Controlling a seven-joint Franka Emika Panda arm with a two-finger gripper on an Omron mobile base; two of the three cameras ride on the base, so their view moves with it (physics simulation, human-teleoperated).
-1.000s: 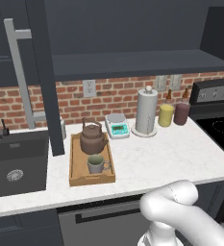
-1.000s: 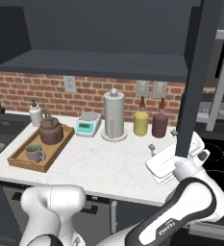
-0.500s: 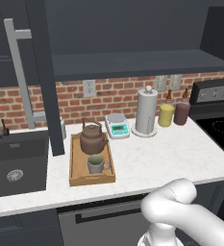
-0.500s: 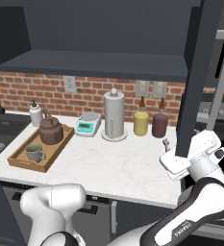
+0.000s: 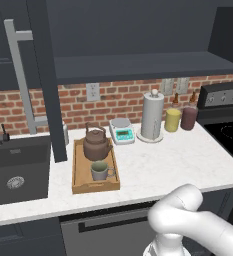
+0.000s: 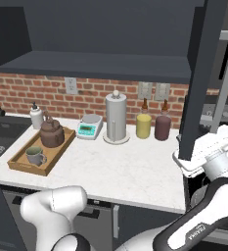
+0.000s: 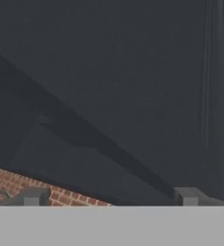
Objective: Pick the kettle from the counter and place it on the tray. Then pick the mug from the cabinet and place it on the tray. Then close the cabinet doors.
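Kettle sits on the tray, and the mug sits there too, just in front of it, nearer the counter's front edge! Both are upright, the mug's handle pointing off to the right in the left base view. From the right base view the tray lies at the left end of the white counter, beside the dark sink. Behind them, along the brick wall, stand a small kitchen scale, a tall white paper-towel roll, a yellow jar and a maroon jar, all but the scale well apart from the tray. Up top, the cabinet stands open, its dark shelf in plain sight, and both doors are swung out: one edge-on at the left with its long silver bar handle, the other at the right. Now the gripper: over on the right, it is raised right at the lower edge of that right-hand door, fingers spread wide and nothing between them. In the hand view the two dark fingertips sit far apart, facing a dark panel with a strip of brick below.
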